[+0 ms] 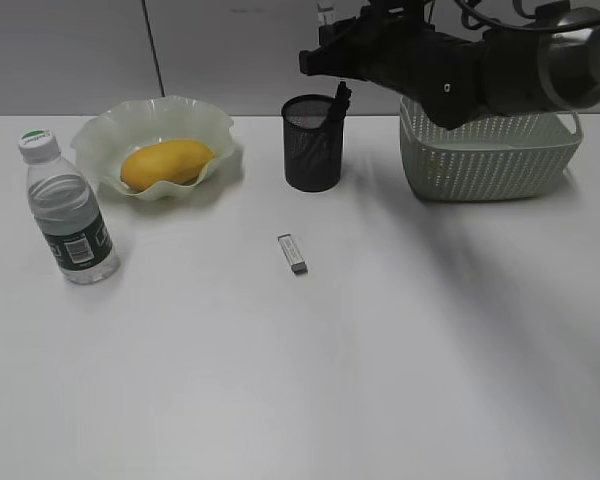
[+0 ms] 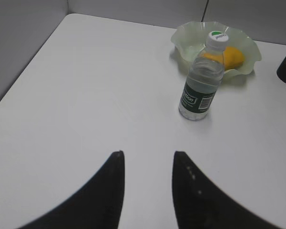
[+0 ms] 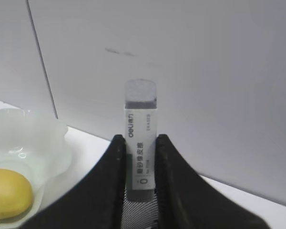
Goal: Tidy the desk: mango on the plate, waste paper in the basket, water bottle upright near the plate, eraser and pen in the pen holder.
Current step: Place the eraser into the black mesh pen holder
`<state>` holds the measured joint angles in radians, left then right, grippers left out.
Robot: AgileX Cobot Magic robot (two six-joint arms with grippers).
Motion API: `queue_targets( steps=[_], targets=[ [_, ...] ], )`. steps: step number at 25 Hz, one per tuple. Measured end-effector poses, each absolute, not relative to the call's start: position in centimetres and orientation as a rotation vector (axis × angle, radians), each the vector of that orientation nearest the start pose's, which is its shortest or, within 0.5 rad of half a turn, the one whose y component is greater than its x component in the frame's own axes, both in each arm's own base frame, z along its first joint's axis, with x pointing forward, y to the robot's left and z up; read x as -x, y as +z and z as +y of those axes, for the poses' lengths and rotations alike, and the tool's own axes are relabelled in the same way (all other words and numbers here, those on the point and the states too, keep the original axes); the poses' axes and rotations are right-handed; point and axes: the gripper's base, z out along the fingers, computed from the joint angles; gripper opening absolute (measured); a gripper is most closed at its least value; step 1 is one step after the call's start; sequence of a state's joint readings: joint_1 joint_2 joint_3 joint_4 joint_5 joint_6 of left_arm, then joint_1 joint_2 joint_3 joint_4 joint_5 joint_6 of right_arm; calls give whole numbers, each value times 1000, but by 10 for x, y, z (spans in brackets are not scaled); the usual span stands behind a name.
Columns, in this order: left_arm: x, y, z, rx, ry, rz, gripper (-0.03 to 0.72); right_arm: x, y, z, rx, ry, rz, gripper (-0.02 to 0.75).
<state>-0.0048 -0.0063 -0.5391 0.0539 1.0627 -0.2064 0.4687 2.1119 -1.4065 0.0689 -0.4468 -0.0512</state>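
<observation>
Right wrist view: right gripper (image 3: 139,141) was closed on the eraser (image 3: 140,114), pinching the lower half of its paper sleeve. The eraser stood upright, bare end on top. Black mesh showed directly below the jaws, so I judged it was hanging over the pen holder (image 1: 312,150).

Exterior view: the pen holder sat far centre on the surface (image 1: 380,350), with a dark stick, probably the pen (image 1: 340,100), poking past its rim. The mango (image 1: 167,163) lay in the plate (image 1: 100,135), far left. The water bottle (image 1: 68,210) stood upright just near-left of the plate. The basket (image 1: 490,160) was far right, partly behind the right arm. Waste paper wasn't visible, and I couldn't see inside the basket.

One oddity: a small white-grey block (image 1: 292,253) lay flat on the surface near of the pen holder. It looked like a second eraser, but it was too small to tell.

Left gripper (image 2: 145,191) was open, with nothing between the jaws, hovering over bare surface on the left side.

Handling, my read: the eraser is light, slightly soft and grippy. The sleeve is slicker and could slide on the rubber core, so grip the flat sides mid-sleeve with modest force. It isn't fragile, so a short drop is fine. The main risk is clipping the holder rim or the pen, and the mesh cup looked light enough to tip.
</observation>
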Motion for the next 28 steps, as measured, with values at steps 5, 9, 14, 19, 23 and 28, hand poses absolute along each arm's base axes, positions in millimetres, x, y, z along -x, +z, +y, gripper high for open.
queue_targets(
  steps=[5,9,14,19,23,28],
  targets=[
    [11,288,4,205,-72,1990,253,-446,194,224,377,346,1664,152],
    [11,288,4,205,-72,1990,253,-450,185,228,373,373,1733,165],
    [11,288,4,205,-72,1990,253,-449,178,228,397,367,1774,422],
    [11,288,4,205,-72,1990,253,-444,190,226,433,344,1844,486],
    [11,288,4,205,-72,1990,253,-418,243,211,517,270,1911,491],
    [11,288,4,205,-72,1990,253,-342,297,164,550,182,2047,491]
  ],
)
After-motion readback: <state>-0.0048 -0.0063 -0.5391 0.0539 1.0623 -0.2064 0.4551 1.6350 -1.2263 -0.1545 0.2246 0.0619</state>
